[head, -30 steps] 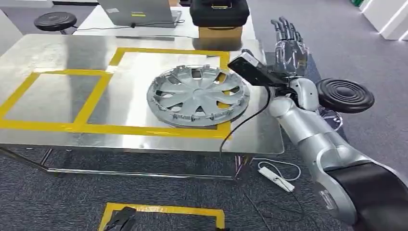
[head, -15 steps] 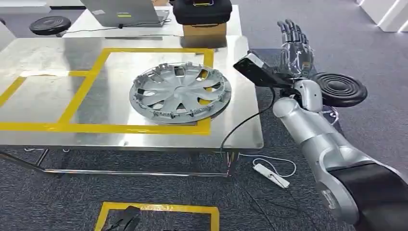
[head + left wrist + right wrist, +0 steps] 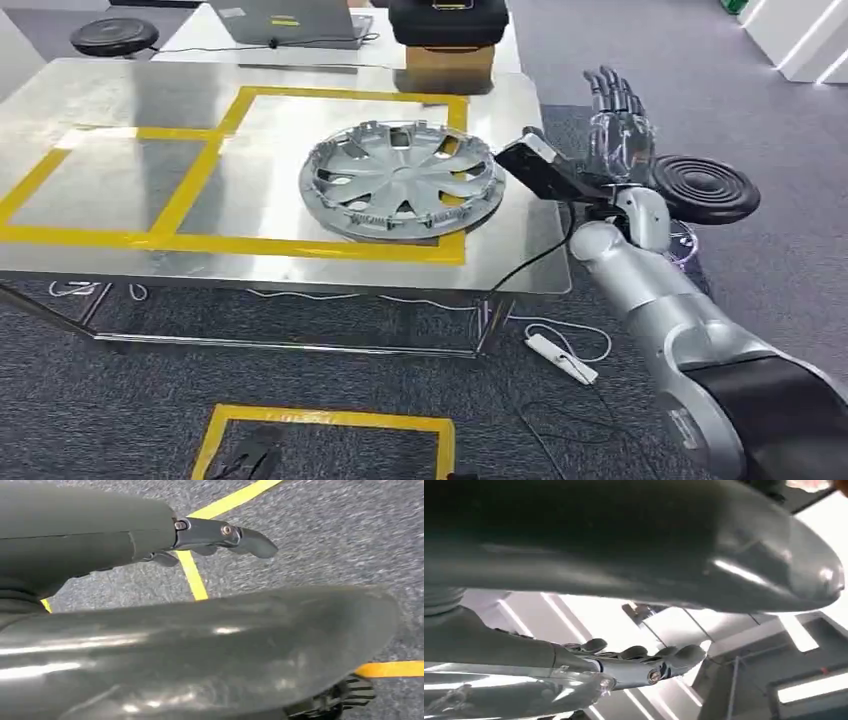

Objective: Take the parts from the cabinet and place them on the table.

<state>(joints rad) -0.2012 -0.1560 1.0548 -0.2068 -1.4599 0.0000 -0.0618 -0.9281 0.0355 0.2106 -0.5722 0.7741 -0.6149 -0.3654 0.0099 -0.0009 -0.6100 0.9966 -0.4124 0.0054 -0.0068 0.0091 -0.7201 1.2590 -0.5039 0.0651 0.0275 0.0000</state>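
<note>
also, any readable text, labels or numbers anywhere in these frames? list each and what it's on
None can be read.
Laptop: a yellow sticker and a pale one on the lid, too small and blurred to read.
Right arm: small marking on the upper section near the dark cover, blurred, unreadable.
Hubcap and cardboard box: no print can be made out.
The yellow tape on the table and floor is plain, with no lettering.
</note>
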